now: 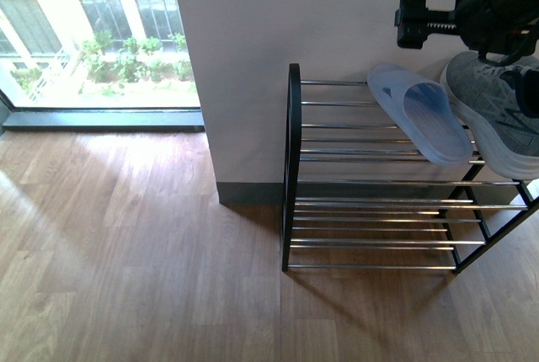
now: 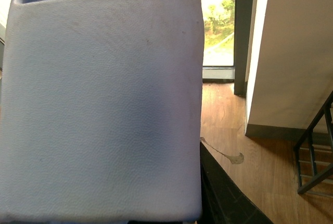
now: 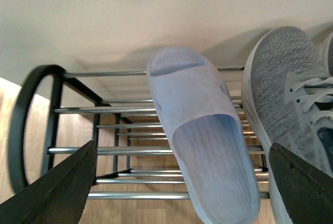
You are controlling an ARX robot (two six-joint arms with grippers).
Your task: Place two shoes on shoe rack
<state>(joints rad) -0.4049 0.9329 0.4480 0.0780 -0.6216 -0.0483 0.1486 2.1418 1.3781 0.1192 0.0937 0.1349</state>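
Left claw's camera is getting blocked by a pale slide's sole [image 2: 104,109], claw is shut; right claw [image 3: 177,182] is hovering with fingers [image 3: 57,187] apart above another slide [image 3: 203,140] and two grey sneakers [image 3: 291,104] lying side by side on shoe rack [image 1: 370,202] top tier; wall [image 1: 269,42] and window [image 1: 101,34] sitting behind

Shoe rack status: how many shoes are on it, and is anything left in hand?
Done: one pale slide and two grey sneakers lie on the shoe rack's top tier. The right end effector hangs open above them. In hand: the left wrist view is filled by another pale slide, apparently carried. Left: racking it.
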